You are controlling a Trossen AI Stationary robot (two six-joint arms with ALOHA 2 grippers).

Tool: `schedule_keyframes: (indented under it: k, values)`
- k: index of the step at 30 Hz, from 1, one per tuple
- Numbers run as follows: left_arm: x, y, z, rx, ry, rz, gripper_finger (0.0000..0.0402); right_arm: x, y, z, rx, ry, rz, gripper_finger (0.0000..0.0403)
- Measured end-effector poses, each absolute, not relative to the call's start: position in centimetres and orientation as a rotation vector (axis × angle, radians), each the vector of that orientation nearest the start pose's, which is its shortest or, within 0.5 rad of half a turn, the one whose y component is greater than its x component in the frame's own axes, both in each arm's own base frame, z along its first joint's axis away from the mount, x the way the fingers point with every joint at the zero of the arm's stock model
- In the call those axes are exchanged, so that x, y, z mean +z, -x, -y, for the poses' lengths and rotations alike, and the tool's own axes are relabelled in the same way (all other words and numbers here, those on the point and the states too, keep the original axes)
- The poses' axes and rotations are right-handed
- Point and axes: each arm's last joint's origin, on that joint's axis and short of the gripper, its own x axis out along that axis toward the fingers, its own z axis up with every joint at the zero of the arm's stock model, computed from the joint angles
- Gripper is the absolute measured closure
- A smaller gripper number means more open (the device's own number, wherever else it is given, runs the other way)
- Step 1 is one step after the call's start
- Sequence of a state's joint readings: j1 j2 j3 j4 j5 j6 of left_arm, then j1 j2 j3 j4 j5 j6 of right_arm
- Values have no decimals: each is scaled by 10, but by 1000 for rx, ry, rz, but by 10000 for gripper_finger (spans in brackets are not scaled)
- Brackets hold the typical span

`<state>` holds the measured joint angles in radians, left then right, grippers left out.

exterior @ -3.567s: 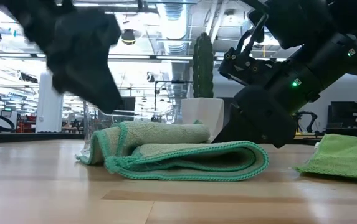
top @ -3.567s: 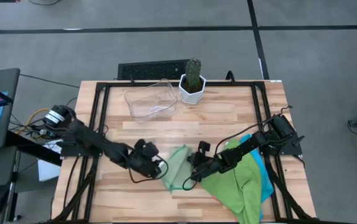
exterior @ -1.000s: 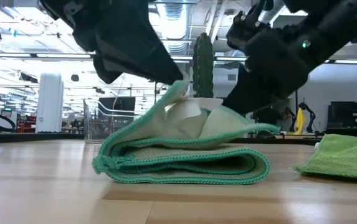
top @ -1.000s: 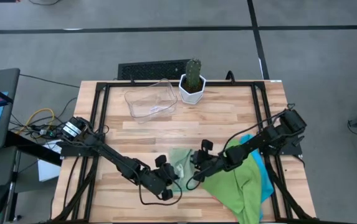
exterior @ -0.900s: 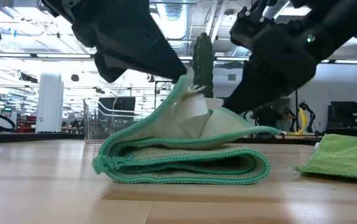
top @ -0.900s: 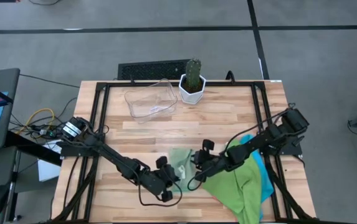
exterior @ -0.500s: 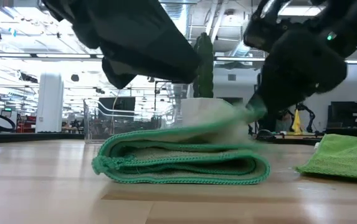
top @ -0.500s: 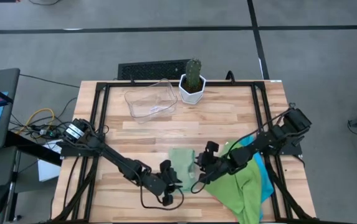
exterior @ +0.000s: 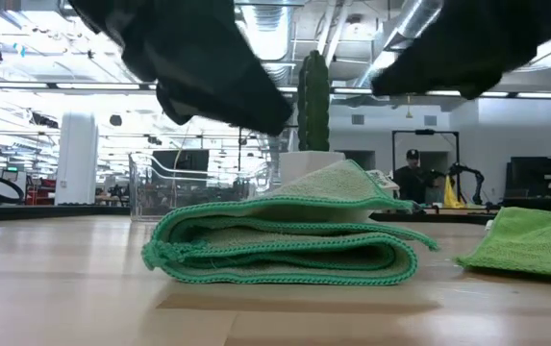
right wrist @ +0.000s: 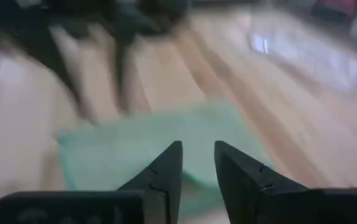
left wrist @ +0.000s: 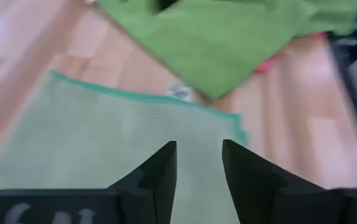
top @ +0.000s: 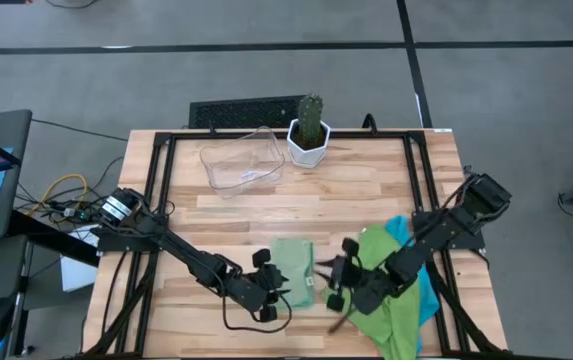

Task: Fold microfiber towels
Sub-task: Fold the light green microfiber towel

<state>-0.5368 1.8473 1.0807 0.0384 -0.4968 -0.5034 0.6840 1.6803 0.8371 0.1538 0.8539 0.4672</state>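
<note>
Behind the wooden tabletop [top: 366,190] a workshop hall shows. The pale green towel [top: 293,271] lies folded near its front, long axis front-to-back. Left pincer [top: 278,290] and right pincer [top: 328,282] flank it, both parted, empty.

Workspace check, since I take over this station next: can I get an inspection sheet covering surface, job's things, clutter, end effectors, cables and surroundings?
Surface: wooden table, dark frame rails.
Job's things: pale green towel folded flat; bright green towel heaped over a cyan towel; pink cloth peeks out beneath.
Clutter: clear tray; potted cactus.
End effectors: left end effector open over the pale green towel; right end effector open, holding nothing.
Cables: loose wires off the left edge.
Surroundings: person standing far behind.
</note>
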Motion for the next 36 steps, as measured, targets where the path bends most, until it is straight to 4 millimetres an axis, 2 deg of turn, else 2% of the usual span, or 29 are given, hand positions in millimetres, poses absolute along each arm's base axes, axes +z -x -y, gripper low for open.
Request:
schedule_keyframes:
  k: [4,8,10,13,22,25,27,32,36]
  values:
    - [162,-331,174,188,33,-627,291,157,-285,-188,-199,5,-385,284]
    - [149,-329,158,205,16,-678,299,126,-301,-176,-147,-36,-483,285]
    - [144,-329,151,222,15,-689,304,121,-304,-172,-128,-79,-509,285]
    - [140,-330,144,218,36,-695,311,120,-303,-173,-99,-135,-538,285]
    - [135,-330,132,219,39,-731,323,118,-284,-194,-72,-179,-608,285]
    - [135,-331,132,222,25,-723,324,117,-280,-196,-104,-150,-605,285]
    - [135,-331,132,224,23,-723,324,125,-278,-196,-141,-102,-554,285]
    - [135,-331,131,229,25,-725,324,140,-284,-181,-234,-7,-494,285]
    - [135,-330,130,267,0,-714,324,146,-284,-160,-301,38,-568,285]
